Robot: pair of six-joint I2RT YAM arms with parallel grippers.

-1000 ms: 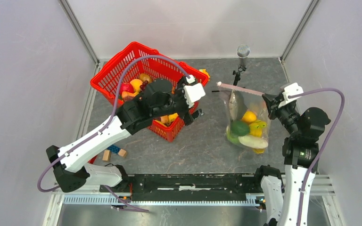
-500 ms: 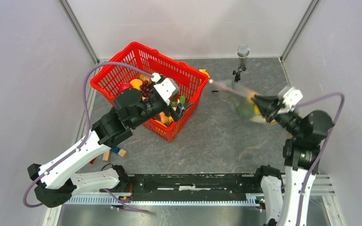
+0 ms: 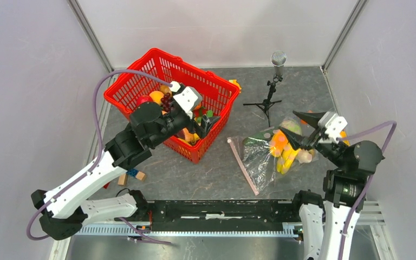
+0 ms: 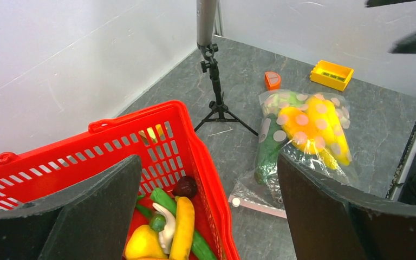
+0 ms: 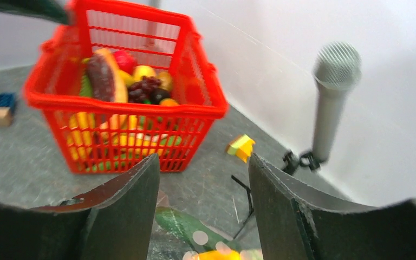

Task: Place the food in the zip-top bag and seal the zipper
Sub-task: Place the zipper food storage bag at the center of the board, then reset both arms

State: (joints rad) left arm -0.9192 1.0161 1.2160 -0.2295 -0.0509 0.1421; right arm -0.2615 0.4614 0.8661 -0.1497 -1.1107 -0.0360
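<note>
The zip-top bag lies flat on the table to the right of centre, holding yellow, orange and green food. Its pink zipper runs along the bag's left edge; the left wrist view also shows the bag. My right gripper hovers part open well above the bag's right part, holding nothing, and its wrist view shows a green piece below the jaws. My left gripper is open over the red mesh basket, above more food inside.
A microphone on a small tripod stands behind the bag. Building blocks lie left of the basket's near corner. An orange piece and a yellow tray-like block sit near the back right wall.
My right gripper opened and let go of the bag's zipper edge; the bag dropped from hanging to lying flat. My left gripper drew back left over the basket.
</note>
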